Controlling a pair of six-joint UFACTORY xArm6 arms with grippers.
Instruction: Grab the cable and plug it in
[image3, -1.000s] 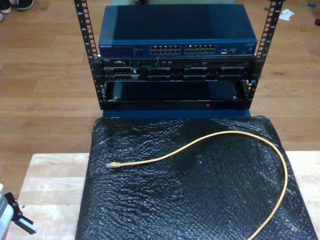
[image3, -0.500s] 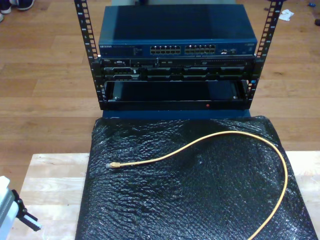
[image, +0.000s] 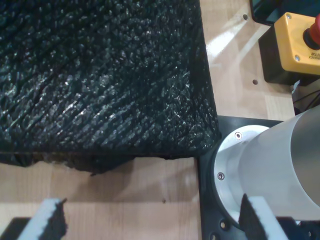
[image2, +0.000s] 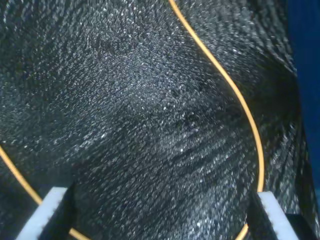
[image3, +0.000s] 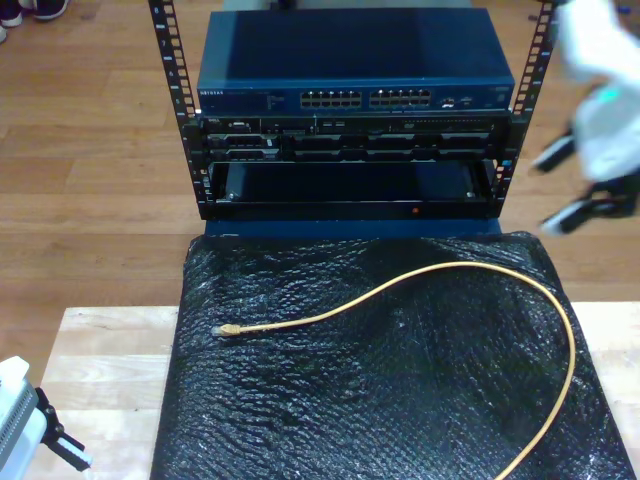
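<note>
The yellow-orange cable (image3: 440, 268) lies in a wide loop on the black bubble-wrap mat (image3: 380, 400). Its clear plug (image3: 222, 329) rests near the mat's edge on the exterior view's left. My first gripper (image3: 62, 447) is at the exterior view's lower left, over bare wood beside the mat. It is open and empty (image: 152, 220), looking at a mat corner (image: 200, 135). My second gripper (image3: 560, 187) is blurred at the exterior view's upper right, beside the rack. It is open (image2: 162, 215) above the mat, and the cable (image2: 220, 75) curves between its fingers (image2: 47, 212) far below.
A black rack (image3: 350, 190) stands behind the table. It holds a blue network switch (image3: 355, 60) with a row of ports (image3: 365, 99). The first wrist view takes in a white arm base (image: 270, 170) and a yellow box with a red button (image: 300, 40).
An arm has swept into the exterior view's upper right, still blurred. The gripper at the lower left shifted slightly. The cable has not moved.
</note>
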